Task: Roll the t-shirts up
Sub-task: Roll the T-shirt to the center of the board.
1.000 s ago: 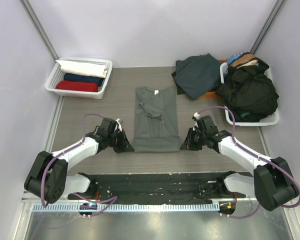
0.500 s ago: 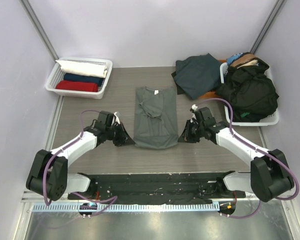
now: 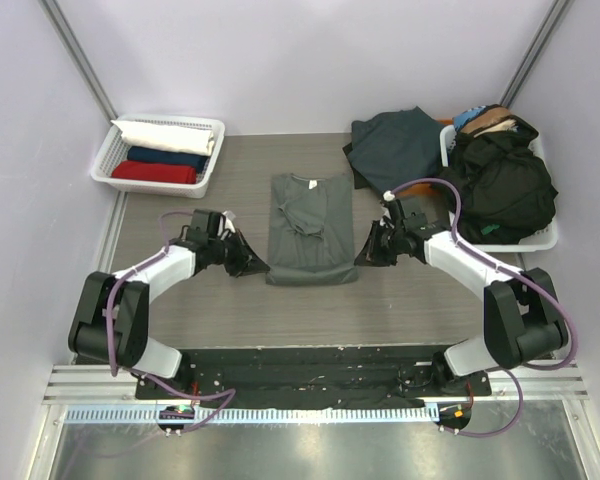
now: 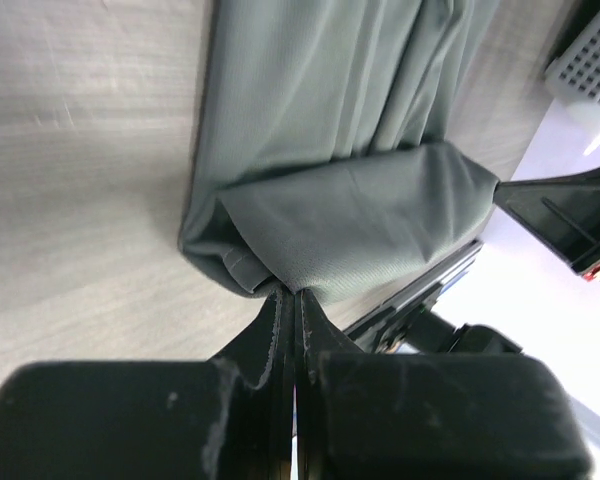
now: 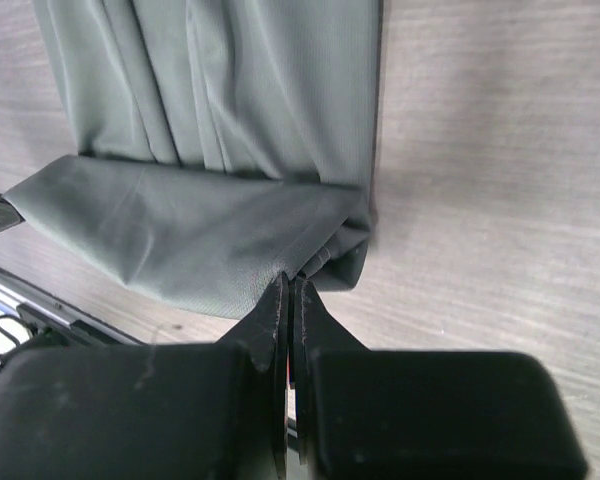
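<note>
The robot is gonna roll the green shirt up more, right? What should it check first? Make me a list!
1. Left gripper pinching the grey-green t-shirt's near corner: ok.
2. Right gripper pinching the other near corner: ok.
3. Folded hem level across the shirt: ok.
4. Dark teal shirt clear of the collar end: cannot tell, they lie very close.
5. Fold tight underneath: cannot tell.

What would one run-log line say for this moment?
left tool: shut on hem of grey-green t-shirt | right tool: shut on same hem | hem: folded over
</note>
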You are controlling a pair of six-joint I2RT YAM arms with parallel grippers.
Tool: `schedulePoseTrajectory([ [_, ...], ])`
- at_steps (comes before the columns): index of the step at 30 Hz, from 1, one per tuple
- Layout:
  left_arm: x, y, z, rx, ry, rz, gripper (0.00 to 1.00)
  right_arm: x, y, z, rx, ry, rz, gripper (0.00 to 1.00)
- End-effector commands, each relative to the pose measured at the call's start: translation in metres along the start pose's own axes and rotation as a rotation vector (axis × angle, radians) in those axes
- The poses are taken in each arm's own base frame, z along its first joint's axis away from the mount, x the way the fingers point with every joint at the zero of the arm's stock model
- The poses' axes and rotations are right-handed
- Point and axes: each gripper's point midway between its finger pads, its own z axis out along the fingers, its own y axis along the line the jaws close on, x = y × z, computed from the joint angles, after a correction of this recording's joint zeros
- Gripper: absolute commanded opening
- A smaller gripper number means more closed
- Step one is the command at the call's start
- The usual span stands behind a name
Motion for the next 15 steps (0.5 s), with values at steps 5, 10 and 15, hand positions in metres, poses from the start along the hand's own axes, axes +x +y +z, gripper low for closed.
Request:
schedulePoseTrajectory([
  [5,-0.038,-0.015,0.015,0.076,-0.039,-0.023,0.00,-0.031,-0.002,0.010,0.015,-0.053,0.006,0.01],
  [10,-0.051,-0.012,0.026,0.064,-0.049,-0.034,0.00,-0.042,-0.012,0.020,0.034,-0.079,0.037,0.01],
  [15,-0.062,-0.007,0.031,0.030,-0.066,-0.031,0.00,-0.055,-0.012,0.028,0.036,-0.102,0.052,0.01],
])
